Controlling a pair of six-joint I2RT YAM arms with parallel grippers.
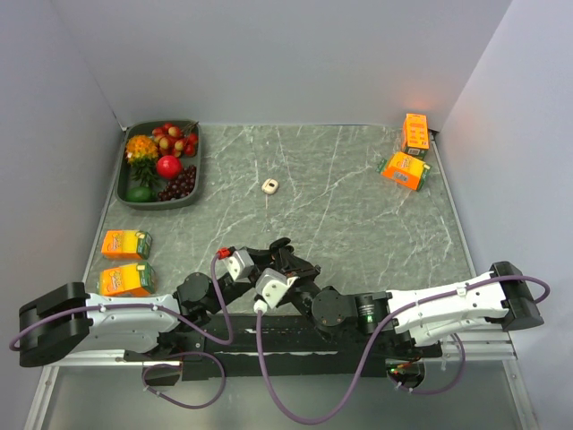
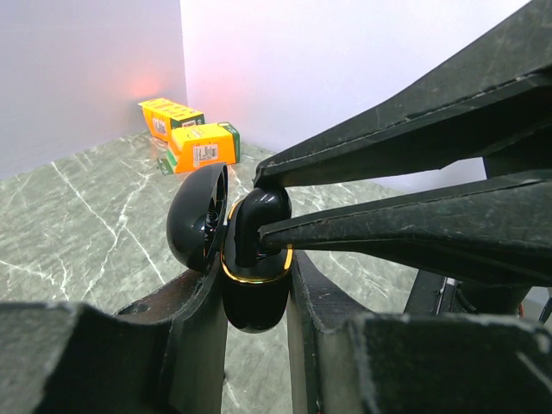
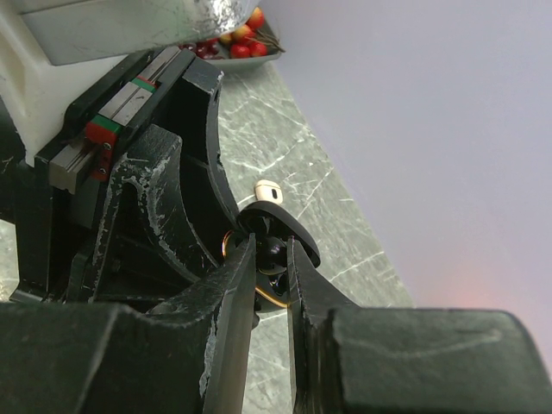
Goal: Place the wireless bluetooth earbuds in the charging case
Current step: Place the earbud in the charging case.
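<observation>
1. My left gripper (image 2: pixel 256 293) is clamped on the charging case (image 2: pixel 254 306). One finger presses each side of its black body.
2. The case is upright and held off the table (image 1: pixel 358 224). Its lid (image 2: pixel 197 220) is hinged open and tipped away to one side.
3. My right gripper (image 3: pixel 271 257) is pinched shut on one earbud (image 2: pixel 261 211), a small glossy black piece caught between the fingertips.
4. The earbud is directly over the case mouth, with its lower end at the gold rim (image 2: pixel 254 274). I can't tell whether it is fully seated.
5. I can't tell where the second earbud is from these views.
6. In the top view both grippers meet near the front centre of the table, just ahead of the arm bases.
7. A small cream object (image 1: pixel 270 185) lies on the marble, well apart from the grippers and further back.
8. A fruit tray (image 1: pixel 199 161) is at the back left.
9. Two orange cartons (image 1: pixel 125 244) are on the left edge.
10. Two orange boxes (image 1: pixel 404 169) are at the back right.
</observation>
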